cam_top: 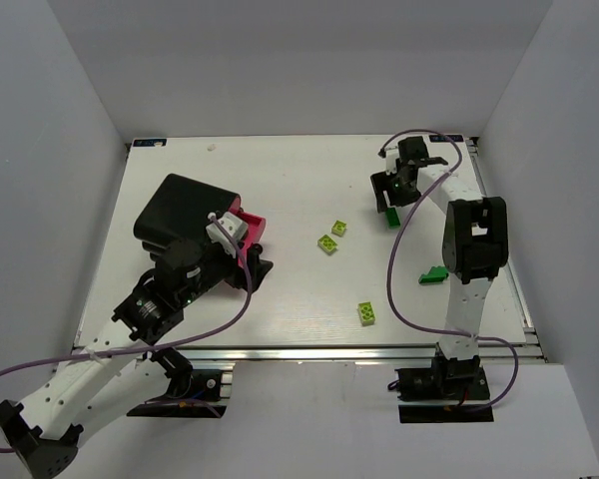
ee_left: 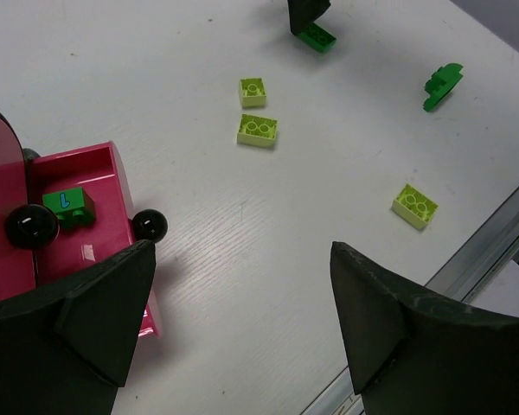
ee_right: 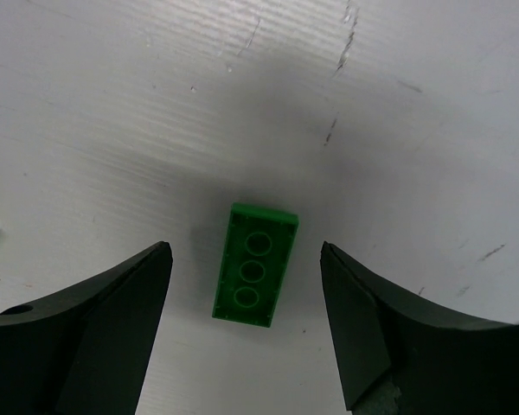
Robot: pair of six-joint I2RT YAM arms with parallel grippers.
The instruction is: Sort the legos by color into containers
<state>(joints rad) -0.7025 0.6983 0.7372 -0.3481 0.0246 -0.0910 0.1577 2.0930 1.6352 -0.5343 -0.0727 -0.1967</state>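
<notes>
While our left gripper [ee_left: 242,249] hangs spread wide by the pink drawer [ee_left: 104,229], our right gripper [ee_right: 244,246] spreads wide around a green brick [ee_right: 255,268] near the table's [cam_top: 280,180] far right corner.

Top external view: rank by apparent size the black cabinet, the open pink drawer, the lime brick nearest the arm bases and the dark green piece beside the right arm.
1. black cabinet
2. pink drawer, as far as it shows
3. lime brick and dark green piece: both tiny, too alike to rank
</notes>
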